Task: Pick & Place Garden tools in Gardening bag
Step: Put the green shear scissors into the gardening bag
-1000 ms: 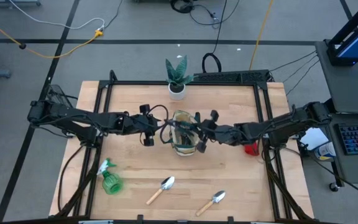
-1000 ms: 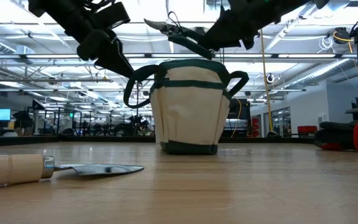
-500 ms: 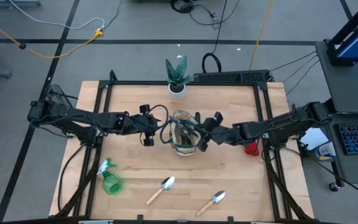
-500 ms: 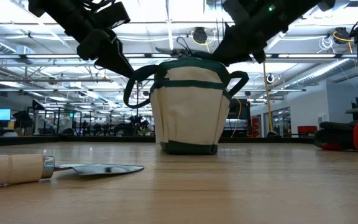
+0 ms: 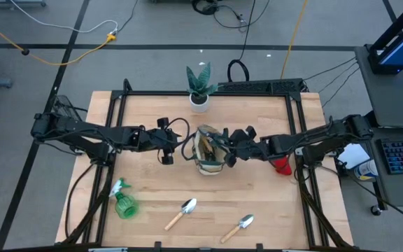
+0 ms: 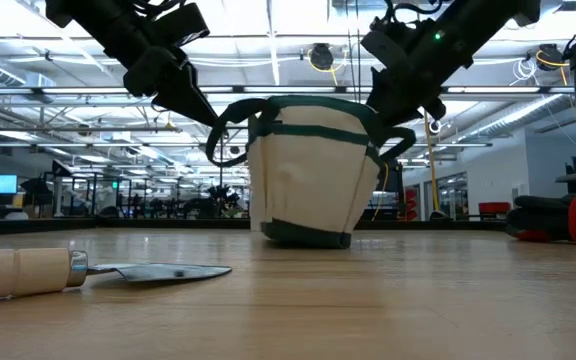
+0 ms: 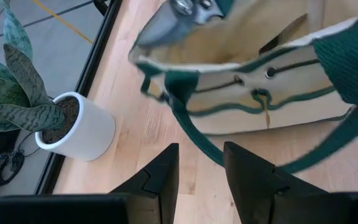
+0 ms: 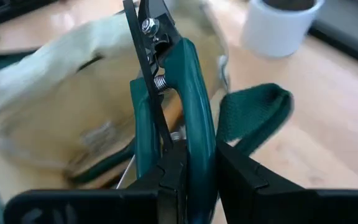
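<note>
So the right hand [image 8: 188, 171] is clamped on the pruners [image 8: 166, 87], gripping the dark green handles with the blades pointing down into the open mouth of the gardening bag [image 5: 209, 150]. The bag sits mid-surface and looks tipped a bit in the low view, its base lifted on one side. In the left wrist view you can see the pruner blades already just inside the rim.

The left hand [image 5: 165, 142] is just beside the bag on its other side, fingers [image 7: 160, 177] parted and holding nothing as far as I can see. 1 of the bag's dark loop handles hangs right in front of them; hard to say if it's touching.

Still out on the surface [image 5: 257, 203]: 2 trowels [image 5: 181, 213] [image 5: 238, 227] near the front edge, the green spray bottle [image 5: 124, 202] front left, and a small red item [image 5: 281, 166] under the right arm. The plant in a white pot [image 5: 199, 87] is at the back.
</note>
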`<state>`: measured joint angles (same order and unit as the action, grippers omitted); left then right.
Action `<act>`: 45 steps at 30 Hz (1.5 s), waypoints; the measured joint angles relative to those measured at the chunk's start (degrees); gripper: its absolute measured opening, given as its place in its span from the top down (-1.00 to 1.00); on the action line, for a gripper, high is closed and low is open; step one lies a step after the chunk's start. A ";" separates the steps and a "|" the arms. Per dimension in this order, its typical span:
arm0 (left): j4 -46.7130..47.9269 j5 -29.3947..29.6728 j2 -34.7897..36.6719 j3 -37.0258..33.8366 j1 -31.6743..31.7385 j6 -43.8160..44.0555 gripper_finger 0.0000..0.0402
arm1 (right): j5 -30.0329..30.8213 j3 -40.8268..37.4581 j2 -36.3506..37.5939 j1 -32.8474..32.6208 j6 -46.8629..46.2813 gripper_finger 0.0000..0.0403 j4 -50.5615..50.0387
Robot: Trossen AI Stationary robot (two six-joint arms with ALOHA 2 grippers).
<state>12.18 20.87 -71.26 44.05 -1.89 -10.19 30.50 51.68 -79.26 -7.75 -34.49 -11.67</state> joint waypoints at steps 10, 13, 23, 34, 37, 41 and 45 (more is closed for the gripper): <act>-0.02 0.02 0.00 0.00 0.00 0.00 0.35 | -8.15 0.00 0.00 1.38 -1.68 0.71 -1.11; -0.02 0.02 0.00 0.00 0.00 0.00 0.35 | -7.07 0.00 0.00 2.07 -2.53 0.71 -2.22; -0.22 0.02 0.00 0.00 0.00 -0.03 0.35 | -8.11 0.04 0.00 5.08 -3.91 0.71 -2.06; -3.06 0.04 0.02 0.00 -0.02 -0.19 0.35 | -9.51 8.01 -0.02 5.45 -3.62 0.72 -14.34; -3.10 0.05 0.02 0.00 -0.02 0.25 0.35 | -9.44 9.94 -0.01 5.43 -3.50 0.72 -15.97; -3.09 0.06 0.02 0.00 -0.02 2.14 0.35 | -9.44 10.54 -0.02 5.43 -5.55 0.73 -16.68; -3.22 0.07 0.02 0.00 -0.02 3.43 0.35 | -9.57 10.56 -0.04 5.38 -9.43 0.73 -18.80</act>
<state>8.96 20.94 -71.24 44.05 -1.91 -6.76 20.93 62.24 -79.31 -2.37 -43.92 -30.48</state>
